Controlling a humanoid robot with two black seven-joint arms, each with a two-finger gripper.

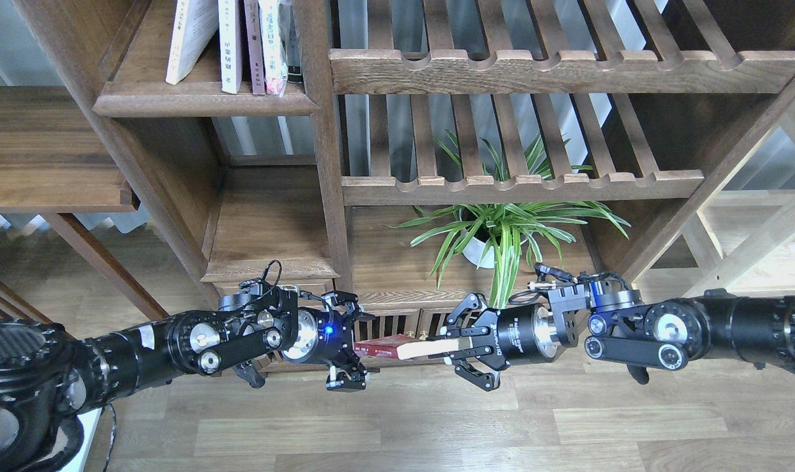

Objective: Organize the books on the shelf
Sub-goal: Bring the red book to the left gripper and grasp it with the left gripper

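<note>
the dark wood bookcase (318,131) carries the shelf (204,98) at upper left, where about four books (230,46) stand. low between the arms, one red book (387,346) lies flat, its page edge pinched in the right hand (459,347). the left hand (351,347) spreads wide at its spine, holding nothing. the book looks light, bendy and slick-covered; best gripped near the spine

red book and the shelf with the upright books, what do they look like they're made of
Red book: likely a paperback, with a glossy red cover and a cream paper page edge showing where the right end effector grips it.
Shelf: looks like solid wood, dark-brown stained with a satin finish; grain lines run along its rounded front lip.
</note>
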